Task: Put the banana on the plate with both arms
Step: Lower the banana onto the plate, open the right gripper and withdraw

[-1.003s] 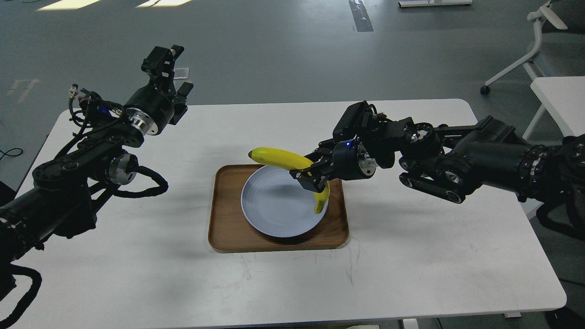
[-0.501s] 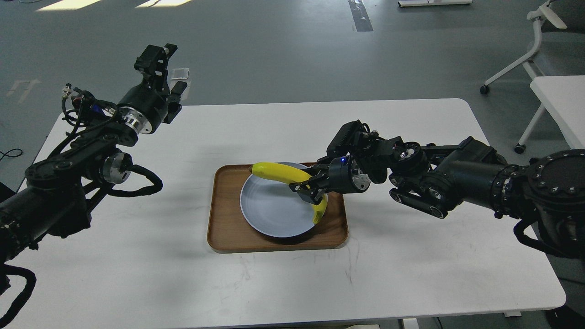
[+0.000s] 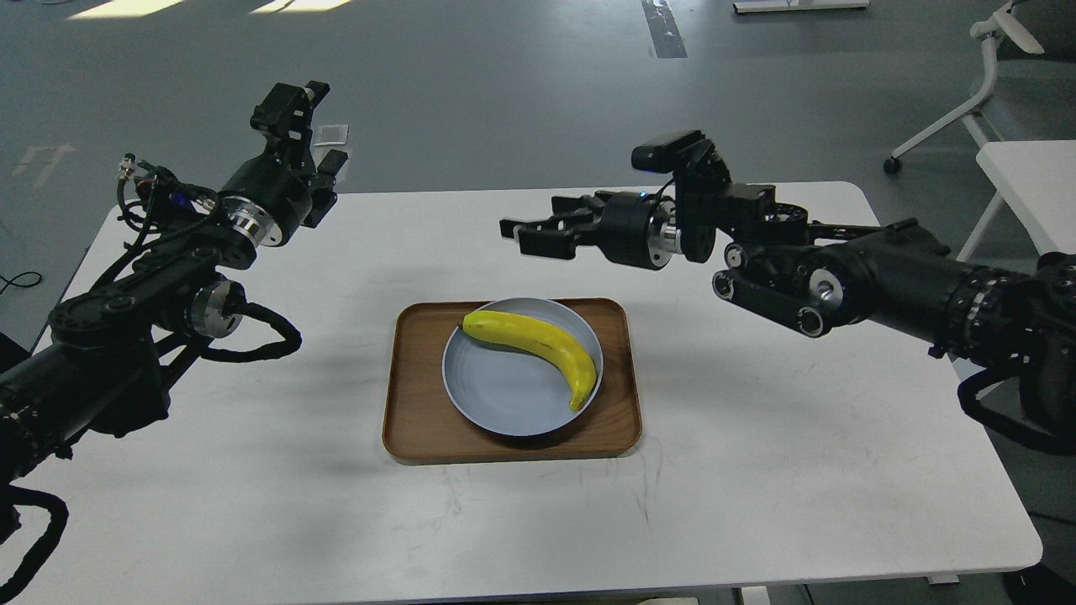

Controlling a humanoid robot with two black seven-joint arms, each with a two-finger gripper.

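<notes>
The yellow banana lies on the pale blue plate, along its far and right side. The plate rests on a brown wooden tray at the table's middle. My right gripper is open and empty, raised above the table, behind and above the plate. My left gripper is held high over the table's far left corner, far from the plate; its fingers are too dark to tell apart.
The white table spreads around the tray. A white chair and a second white table stand on the grey floor at the right.
My right gripper has let go of the banana, which now lies on the plate, and has risen up and back. The left arm has barely moved.
</notes>
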